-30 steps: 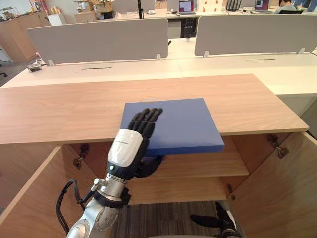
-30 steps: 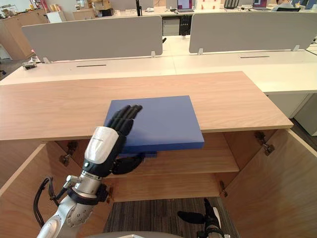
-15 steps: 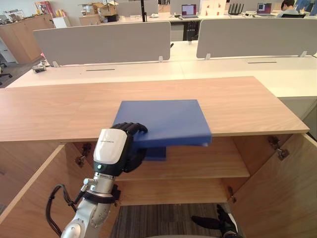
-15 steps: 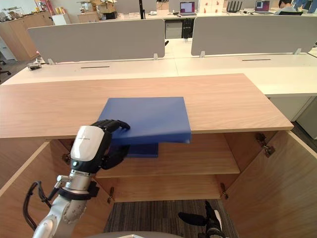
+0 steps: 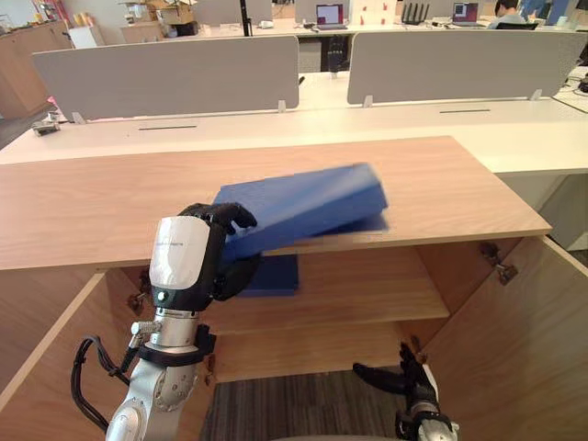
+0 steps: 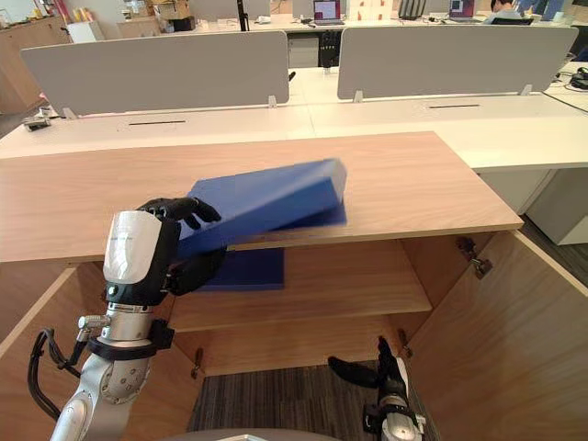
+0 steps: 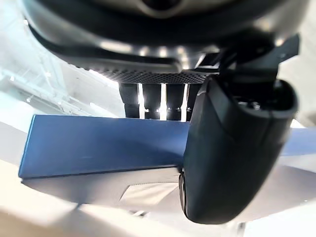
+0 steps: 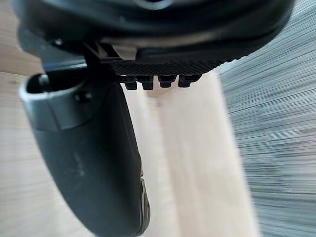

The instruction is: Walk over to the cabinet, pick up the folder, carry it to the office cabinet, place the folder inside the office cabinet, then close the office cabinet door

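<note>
Over the cabinet front edge, the left hand, clenched on the blue folder, has tilted it upward.

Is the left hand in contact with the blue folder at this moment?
Touching. The left eye view shows the left hand gripping the blue folder: fingers curled over its near edge, thumb underneath.
</note>
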Robot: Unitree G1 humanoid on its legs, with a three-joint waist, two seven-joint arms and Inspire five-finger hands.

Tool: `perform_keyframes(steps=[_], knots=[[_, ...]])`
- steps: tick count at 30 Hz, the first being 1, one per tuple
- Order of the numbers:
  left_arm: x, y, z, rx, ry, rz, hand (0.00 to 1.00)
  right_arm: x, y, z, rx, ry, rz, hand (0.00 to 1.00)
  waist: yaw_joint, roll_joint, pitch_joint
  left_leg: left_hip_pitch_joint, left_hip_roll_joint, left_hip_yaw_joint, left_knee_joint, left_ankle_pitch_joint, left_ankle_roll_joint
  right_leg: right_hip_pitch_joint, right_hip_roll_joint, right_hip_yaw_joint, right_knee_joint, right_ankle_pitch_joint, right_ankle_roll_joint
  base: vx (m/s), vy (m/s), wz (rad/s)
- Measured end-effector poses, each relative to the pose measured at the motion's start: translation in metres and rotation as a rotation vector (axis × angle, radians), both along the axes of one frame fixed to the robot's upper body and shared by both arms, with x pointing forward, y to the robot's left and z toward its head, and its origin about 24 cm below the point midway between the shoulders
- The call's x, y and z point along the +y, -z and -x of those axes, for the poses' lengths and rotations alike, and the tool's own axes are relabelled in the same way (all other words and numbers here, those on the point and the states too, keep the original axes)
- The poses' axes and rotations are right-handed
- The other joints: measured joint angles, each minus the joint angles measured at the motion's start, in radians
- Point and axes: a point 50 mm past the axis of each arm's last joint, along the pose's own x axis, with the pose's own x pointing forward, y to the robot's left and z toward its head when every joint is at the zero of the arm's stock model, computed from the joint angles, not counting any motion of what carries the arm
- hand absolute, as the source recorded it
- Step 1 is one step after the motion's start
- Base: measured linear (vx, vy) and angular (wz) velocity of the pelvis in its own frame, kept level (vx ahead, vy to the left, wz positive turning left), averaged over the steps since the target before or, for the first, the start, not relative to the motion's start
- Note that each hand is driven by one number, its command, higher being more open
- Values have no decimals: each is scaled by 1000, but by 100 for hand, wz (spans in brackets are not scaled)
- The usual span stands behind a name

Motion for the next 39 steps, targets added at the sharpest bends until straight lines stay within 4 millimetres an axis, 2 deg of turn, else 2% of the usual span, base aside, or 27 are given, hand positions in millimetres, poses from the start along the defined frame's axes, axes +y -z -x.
perform_keyframes(steps=[4, 7, 10, 11, 14, 17, 21, 26, 28, 31, 39], knots=[[-11, -21, 10, -89, 134, 250, 0, 10, -35, -17, -220, 64, -108, 100, -8, 0, 1, -6, 0, 8, 5, -3, 1, -10, 0, 10, -1, 3, 0, 16, 0, -7], [-9, -36, 18, -153, 218, 425, 0, 10, -61, -28, -362, 99, -161, 100, -19, -1, 4, -6, 0, 21, 5, -7, 1, -17, 0, 18, -1, 4, -1, 2, -3, -13], [-3, -49, 26, -209, 346, 663, 0, 7, -107, -39, -579, 107, -200, 100, -21, -1, 17, -4, 0, 41, 5, -16, 0, -27, 1, 39, -1, 7, 1, -4, 5, -18], [-2, -51, 27, -213, 371, 699, 0, 6, -116, -40, -622, 105, -202, 100, -21, -1, 17, -4, -1, 44, 5, -18, 0, -29, 1, 42, -1, 8, 1, 15, 5, -17], [8, -55, 29, -206, 493, 869, 0, 4, -166, -44, -869, 76, -237, 100, -22, -2, 17, -3, -2, 54, 5, -22, 1, -32, 0, 52, -1, 12, 2, 21, -1, -10], [11, -53, 27, -177, 561, 963, 0, 6, -205, -53, -1076, 4, -266, 100, -23, -6, 19, -3, -2, 58, 5, -23, 1, -34, 0, 56, 0, 13, 2, -4, -11, -4], [12, -46, 21, -105, 644, 1024, 0, 18, -239, -70, -1235, -147, -272, 100, -22, -5, 20, -3, -3, 63, 5, -24, 2, -38, 0, 63, 1, 16, 4, -26, -12, -5], [9, -30, 10, 68, 713, 1032, 0, 43, -263, -82, -1302, -421, -249, 100, -17, -3, 21, -4, -4, 64, 5, -24, 1, -40, 0, 66, 1, 17, 4, -8, -4, -1], [9, -26, 8, 106, 727, 1024, 0, 45, -265, -84, -1304, -464, -231, 100, -14, -3, 21, -4, -4, 64, 5, -24, 1, -41, 0, 66, 1, 17, 5, 0, 0, 0], [11, -23, 7, 148, 739, 1008, 0, 39, -263, -89, -1265, -522, -163, 100, -5, -2, 21, -6, -4, 62, 5, -25, 2, -41, 0, 63, 1, 19, 5, 0, 0, 0], [25, 2, 0, 412, 764, 976, 0, 22, -242, -109, -1043, -673, -68, 100, 1, 3, 25, -20, -4, 48, 5, -22, 6, -43, -1, 48, 0, 24, 5, -17, -16, 6]])
